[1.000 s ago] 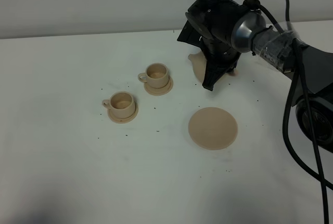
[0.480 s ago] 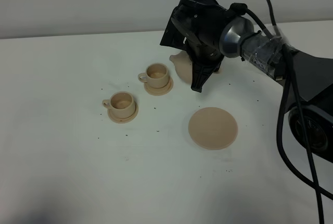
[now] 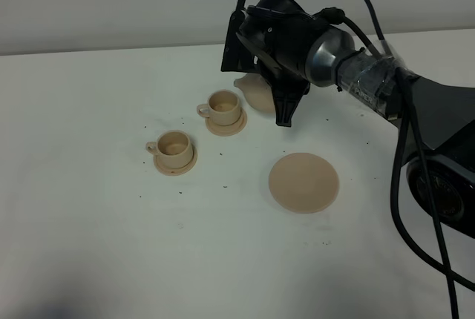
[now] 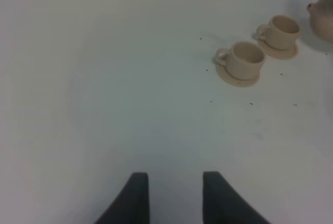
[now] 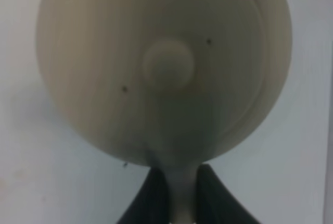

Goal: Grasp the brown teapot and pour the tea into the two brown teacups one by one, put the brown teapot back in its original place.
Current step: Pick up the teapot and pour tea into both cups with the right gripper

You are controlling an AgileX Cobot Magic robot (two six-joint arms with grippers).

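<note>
The brown teapot [image 3: 256, 93] hangs off the table just right of the far teacup [image 3: 224, 104], its spout pointing left toward that cup. My right gripper [image 3: 283, 109] is shut on its loop handle and hides much of the pot. In the right wrist view the teapot [image 5: 164, 67] fills the frame from above, the handle pinched in the right gripper [image 5: 179, 197]. The near teacup [image 3: 173, 145] stands on its saucer at front left. The wide flat saucer [image 3: 303, 182] lies bare. My left gripper [image 4: 174, 195] stands open over bare table, far from the teacups [image 4: 247, 58] [image 4: 283, 28].
The white table [image 3: 89, 208] carries small dark specks around the cups and disc. The right arm's black cables [image 3: 415, 185] hang along the right side. A grey wall runs behind the table's far edge.
My right arm has carried the teapot to the left, from behind the flat saucer to just beside the far teacup. The cups and the saucer have not moved.
</note>
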